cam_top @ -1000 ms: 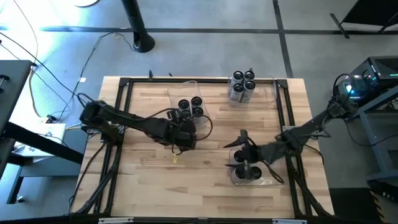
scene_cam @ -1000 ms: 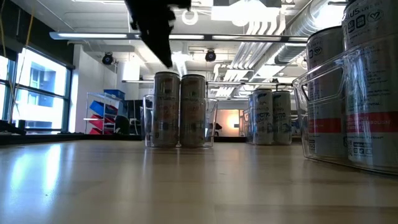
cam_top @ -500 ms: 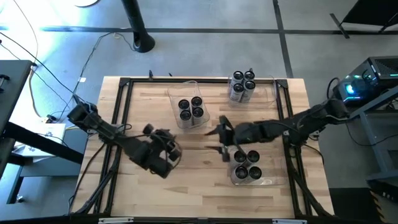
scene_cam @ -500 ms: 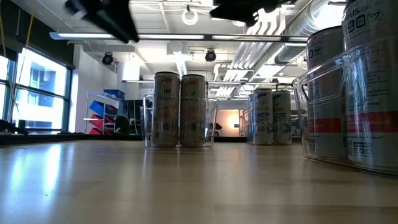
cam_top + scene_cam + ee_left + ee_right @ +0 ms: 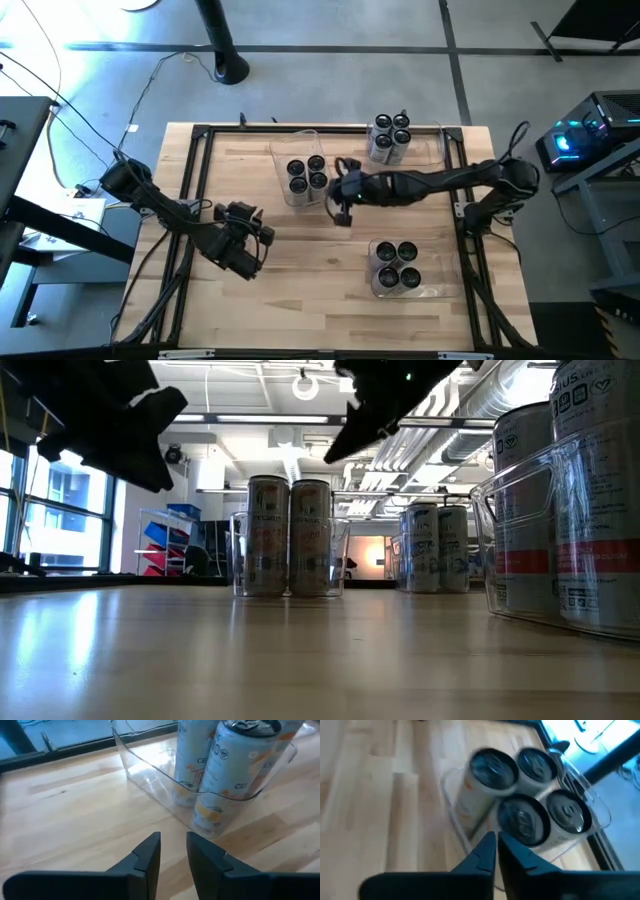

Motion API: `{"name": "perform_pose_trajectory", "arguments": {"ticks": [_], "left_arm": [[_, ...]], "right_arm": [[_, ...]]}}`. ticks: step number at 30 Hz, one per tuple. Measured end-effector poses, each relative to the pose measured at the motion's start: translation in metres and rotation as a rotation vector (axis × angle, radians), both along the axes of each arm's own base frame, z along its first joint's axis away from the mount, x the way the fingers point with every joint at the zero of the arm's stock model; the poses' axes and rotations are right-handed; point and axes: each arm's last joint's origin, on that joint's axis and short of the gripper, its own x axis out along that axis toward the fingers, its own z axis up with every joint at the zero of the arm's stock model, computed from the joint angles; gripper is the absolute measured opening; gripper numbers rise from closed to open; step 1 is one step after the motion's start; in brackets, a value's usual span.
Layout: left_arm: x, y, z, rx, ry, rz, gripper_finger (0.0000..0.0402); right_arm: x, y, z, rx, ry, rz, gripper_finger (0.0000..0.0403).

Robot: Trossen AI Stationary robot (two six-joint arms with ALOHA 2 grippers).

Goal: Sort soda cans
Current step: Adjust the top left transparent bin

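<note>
Soda cans stand upright in three clear bins: a middle-far bin [image 5: 305, 175], a far-right bin [image 5: 392, 140] and a near-right bin [image 5: 400, 267]. My right gripper [image 5: 340, 208] hangs shut just right of the middle-far bin. In its wrist view [image 5: 496, 842] the fingertips meet above that bin's cans [image 5: 522, 817], holding nothing. My left gripper [image 5: 255, 238] floats over bare wood at the table's left. Its fingers [image 5: 173, 852] stand narrowly open with nothing between them, pointing toward the bin's cans [image 5: 235, 765].
A black frame [image 5: 190, 200] runs around the tabletop. Bare wood lies between the bins and along the near edge. In the low view both arms hang above the table, the right gripper [image 5: 385, 405] over the middle-far bin [image 5: 290, 540].
My right gripper has come away from the near-right bin, gone toward the far left to beside the middle-far bin, and shut with nothing in it. My left gripper has drawn back from that bin toward the table's left and near edge. The cans have stayed in place.
</note>
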Motion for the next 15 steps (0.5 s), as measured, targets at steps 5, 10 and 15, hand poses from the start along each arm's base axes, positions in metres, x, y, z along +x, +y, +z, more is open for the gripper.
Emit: {"name": "perform_pose_trajectory", "arguments": {"ticks": [5, 10, 15], "left_arm": [[0.000, 0.000, -0.006, -0.001, -0.026, 0.001, 0.0080], [0.002, 0.000, -0.005, 0.023, -0.057, -0.014, 0.0080], [0.009, -0.004, -0.005, 0.028, -0.059, -0.064, 0.0080]], "right_arm": [[0.005, -0.021, -0.016, 0.056, 0.042, -0.039, 0.0004], [0.015, -0.031, -0.043, 0.088, 0.106, -0.042, 0.0001], [0.018, -0.034, -0.056, 0.036, 0.157, -0.101, 0.0000]]}}
